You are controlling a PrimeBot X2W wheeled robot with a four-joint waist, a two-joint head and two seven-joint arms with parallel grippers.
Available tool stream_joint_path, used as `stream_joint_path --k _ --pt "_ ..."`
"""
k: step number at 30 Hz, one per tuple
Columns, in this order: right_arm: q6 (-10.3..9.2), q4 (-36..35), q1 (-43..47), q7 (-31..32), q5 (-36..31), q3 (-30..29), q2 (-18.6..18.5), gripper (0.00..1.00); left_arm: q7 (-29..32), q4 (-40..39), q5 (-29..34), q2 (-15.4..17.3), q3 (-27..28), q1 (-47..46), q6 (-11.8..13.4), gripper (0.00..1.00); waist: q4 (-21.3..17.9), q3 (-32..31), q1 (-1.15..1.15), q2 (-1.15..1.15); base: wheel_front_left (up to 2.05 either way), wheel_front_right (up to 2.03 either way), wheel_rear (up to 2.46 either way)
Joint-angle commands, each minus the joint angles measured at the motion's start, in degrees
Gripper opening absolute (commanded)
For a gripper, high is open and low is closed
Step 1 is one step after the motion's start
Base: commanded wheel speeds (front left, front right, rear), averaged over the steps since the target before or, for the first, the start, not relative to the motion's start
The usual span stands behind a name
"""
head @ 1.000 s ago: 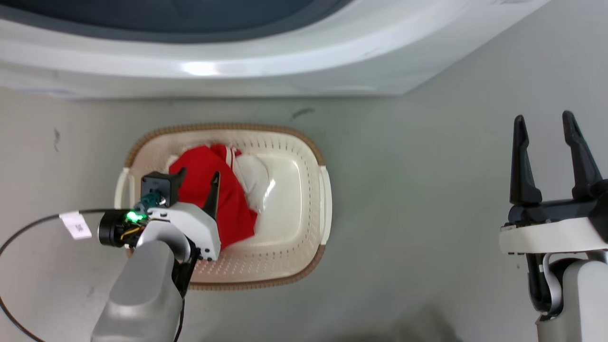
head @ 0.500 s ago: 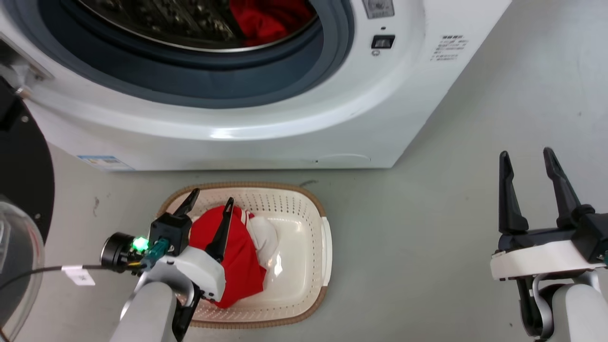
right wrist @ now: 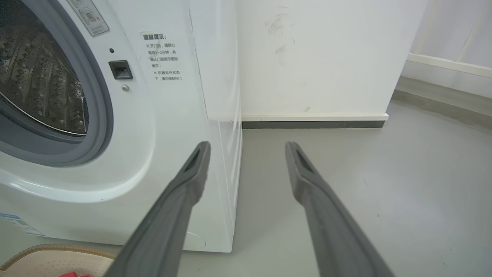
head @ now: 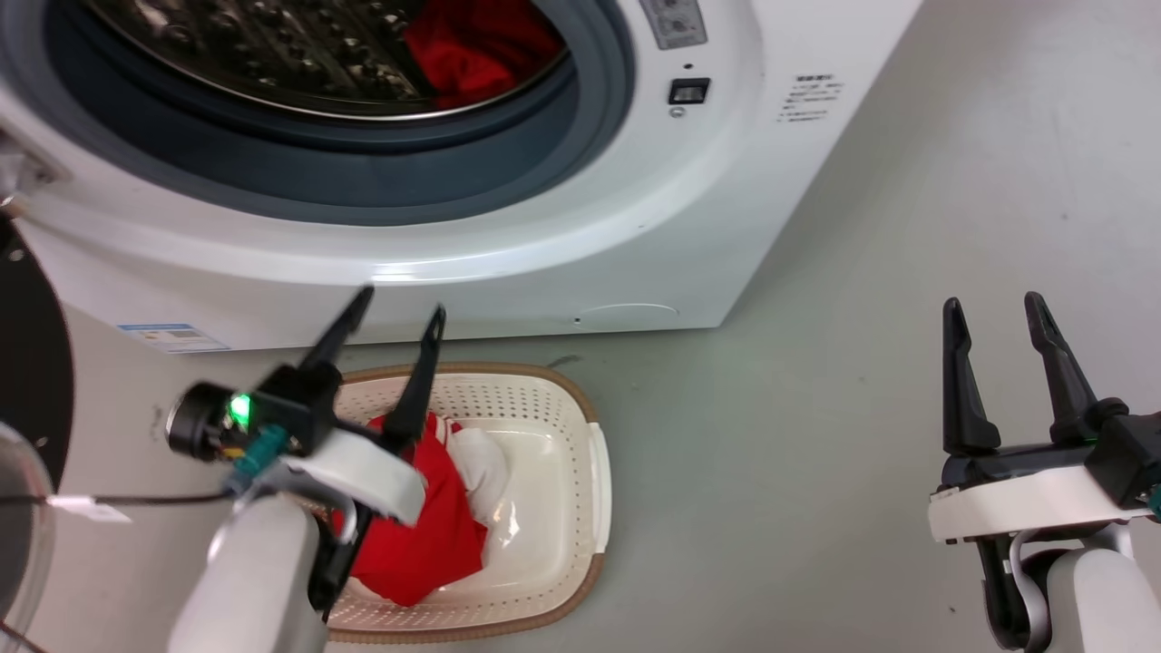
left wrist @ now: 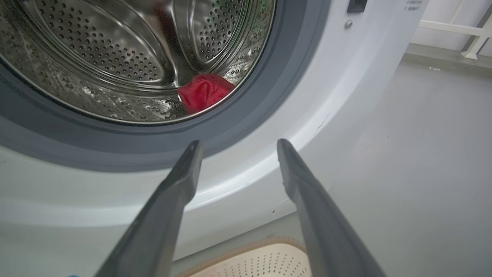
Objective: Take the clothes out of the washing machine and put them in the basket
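The white washing machine (head: 508,254) stands with its porthole uncovered, and a red garment (head: 476,45) lies in the steel drum (left wrist: 96,57); the left wrist view shows that garment (left wrist: 203,90) at the drum's lower right. On the floor in front sits the basket (head: 580,508), holding a red and white garment (head: 426,535). My left gripper (head: 399,310) hovers open and empty above the basket's far rim, fingers pointing at the washer's front. My right gripper (head: 993,308) stands open and empty over bare floor to the right.
The washer's black-framed glass door (head: 27,426) hangs swung out at the far left. A cable with a white tag (head: 82,508) trails from my left wrist. A white wall with a dark skirting (right wrist: 311,124) rises behind the washer's right side, beyond grey floor (head: 816,408).
The head camera has tilted up, bringing the drum into view. My left gripper has lifted from the garment in the basket to the height of the washer's lower front. My right gripper has risen a little.
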Motion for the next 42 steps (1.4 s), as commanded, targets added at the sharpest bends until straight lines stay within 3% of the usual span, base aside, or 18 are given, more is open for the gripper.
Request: stream_joint_path --k 1,8,25,35,42 --pt "-0.04 0.1 -0.3 -0.1 0.5 0.2 0.0 1.00 -0.2 -0.6 -1.1 0.2 0.1 -1.5 0.1 1.00 -1.0 0.7 0.01 0.00 0.00 0.00 0.00" --pt "-0.04 -0.5 -1.5 -0.1 2.6 1.1 0.0 1.00 1.7 1.6 -5.2 4.7 -0.6 -11.6 0.1 1.00 -5.2 5.3 0.01 0.00 0.00 0.00 0.00" --pt "-0.04 -2.0 -6.3 -0.1 9.9 6.3 0.1 1.00 31.9 20.5 -12.0 17.7 -7.6 -56.8 0.1 1.00 -16.9 22.0 0.01 0.00 0.00 0.00 0.00" --pt "-0.04 -2.9 -5.8 -0.1 14.1 11.0 0.1 1.00 52.8 33.6 -12.2 20.0 -9.2 -74.1 0.3 1.00 -22.3 27.6 0.01 0.00 0.00 0.00 0.00" --pt "-0.04 -3.6 -6.0 -0.1 16.0 11.7 0.0 1.00 58.2 37.2 -11.3 20.0 -10.7 -78.3 1.0 1.00 -23.2 30.3 0.01 0.00 0.00 0.00 0.00"
